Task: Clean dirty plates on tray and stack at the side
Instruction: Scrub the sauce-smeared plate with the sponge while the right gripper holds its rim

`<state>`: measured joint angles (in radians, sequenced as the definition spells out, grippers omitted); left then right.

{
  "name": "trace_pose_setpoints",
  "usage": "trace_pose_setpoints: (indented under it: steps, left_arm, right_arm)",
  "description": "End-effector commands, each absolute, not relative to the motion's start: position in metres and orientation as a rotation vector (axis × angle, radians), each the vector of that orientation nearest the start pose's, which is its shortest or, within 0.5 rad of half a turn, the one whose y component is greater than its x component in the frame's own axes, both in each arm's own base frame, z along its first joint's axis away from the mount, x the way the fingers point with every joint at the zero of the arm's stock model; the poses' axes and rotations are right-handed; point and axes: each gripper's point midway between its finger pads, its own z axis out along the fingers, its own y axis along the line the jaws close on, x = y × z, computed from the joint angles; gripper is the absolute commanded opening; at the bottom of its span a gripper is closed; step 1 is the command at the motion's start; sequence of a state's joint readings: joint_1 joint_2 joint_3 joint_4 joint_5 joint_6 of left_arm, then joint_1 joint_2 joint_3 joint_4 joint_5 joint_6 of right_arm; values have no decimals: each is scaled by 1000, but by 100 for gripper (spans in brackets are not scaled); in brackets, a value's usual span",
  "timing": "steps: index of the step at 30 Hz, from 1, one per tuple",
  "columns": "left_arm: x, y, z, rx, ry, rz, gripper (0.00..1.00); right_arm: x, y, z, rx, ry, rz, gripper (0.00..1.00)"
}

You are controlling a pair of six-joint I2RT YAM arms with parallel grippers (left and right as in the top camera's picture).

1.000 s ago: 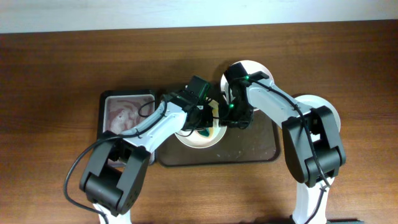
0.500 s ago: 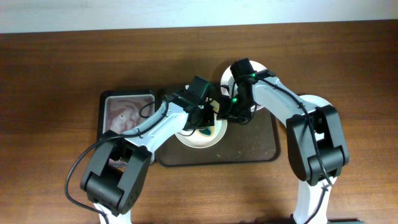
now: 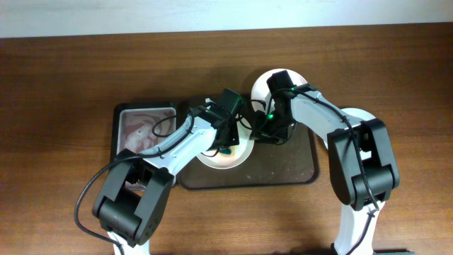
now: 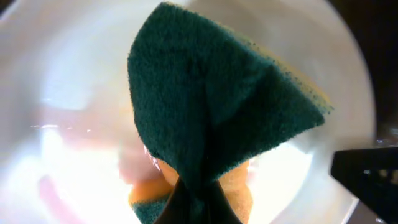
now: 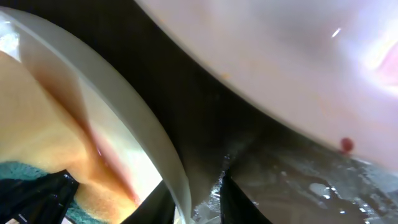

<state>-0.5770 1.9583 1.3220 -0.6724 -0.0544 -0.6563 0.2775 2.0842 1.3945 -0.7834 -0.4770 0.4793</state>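
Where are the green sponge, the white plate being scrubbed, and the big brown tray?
Green-and-yellow sponge (image 4: 211,106), left wrist view, its green scrubbing face.
Round white plate (image 3: 233,159), overhead view, its near rim.
Dark brown rectangular tray (image 3: 290,166), overhead view, its bare floor.

Two white plates (image 3: 226,157) (image 3: 265,83) lie on the brown tray (image 3: 283,168).

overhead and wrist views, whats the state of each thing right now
front plate: on the tray, being scrubbed, pink smears left
sponge: pinched in the left gripper, folded, pressed on that plate
back plate: behind the right arm, red spot on it
right gripper: jaws astride the front plate's rim
tray: wet, speckled
grey tray: pink residue
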Motion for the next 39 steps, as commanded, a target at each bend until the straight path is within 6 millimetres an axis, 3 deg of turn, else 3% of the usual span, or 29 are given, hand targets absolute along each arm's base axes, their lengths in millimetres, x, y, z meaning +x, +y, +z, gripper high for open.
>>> trace_pose_setpoints:
  steps: [1, 6, 9, 13, 22, 28, 31, 33, 35, 39]
  left_arm:
    - [363, -194, 31, -187, 2845, -31, 0]
    - [369, -193, 73, -207, 2758, -115, 0]
    - [369, -207, 83, -192, 2752, -228, 0]
    - [366, -225, 75, -170, 2791, -346, 0]
    - [352, -236, 33, -190, 2893, -305, 0]
    - [347, -181, 18, -232, 2938, 7, 0]
    - [363, -158, 22, -226, 2882, 107, 0]
    - [378, -154, 26, -243, 2845, 77, 0]
    - [389, -158, 30, -232, 2819, 26, 0]
    - [399, -188, 37, -213, 2805, -216, 0]
  right_arm:
    - [359, 178, 4, 307, 3133, 720, 21]
    - [358, 175, 3, 310, 3140, 691, 18]
    - [360, 176, 3, 285, 3132, 694, 18]
    - [360, 176, 3, 251, 3130, 696, 18]
    - [359, 176, 3, 246, 3133, 694, 18]
    - [359, 176, 3, 246, 3134, 694, 18]
    - [359, 176, 3, 247, 3136, 693, 18]
    - [358, 176, 3, 249, 3140, 691, 18]
    - [357, 176, 3, 250, 3141, 691, 18]
    - [357, 176, 3, 250, 3143, 690, 18]
